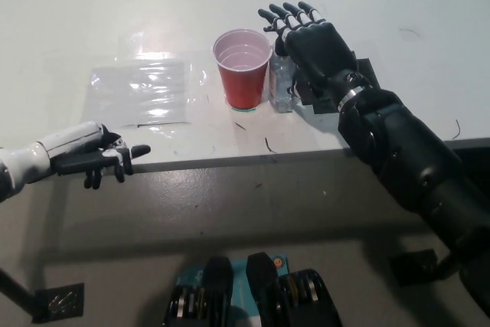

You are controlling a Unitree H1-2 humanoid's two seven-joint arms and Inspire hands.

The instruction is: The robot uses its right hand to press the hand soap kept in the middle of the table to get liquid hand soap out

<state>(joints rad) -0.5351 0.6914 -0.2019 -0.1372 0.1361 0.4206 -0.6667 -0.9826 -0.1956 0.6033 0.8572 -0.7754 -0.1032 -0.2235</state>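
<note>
A clear hand soap bottle (282, 86) stands on the white table (69, 21), close against the right side of a red plastic cup (244, 67). My black right hand (314, 44) is flat beside the bottle with its fingers spread, hiding the pump; I cannot see whether the palm touches it. The white left hand (96, 157) rests at the table's front edge at lower left, fingers loosely apart, holding nothing.
A clear plastic sheet (142, 89) lies flat on the table left of the cup. A dark pad (366, 74) shows under my right wrist. The table's front edge (253, 160) runs across the middle of the view, with grey floor below.
</note>
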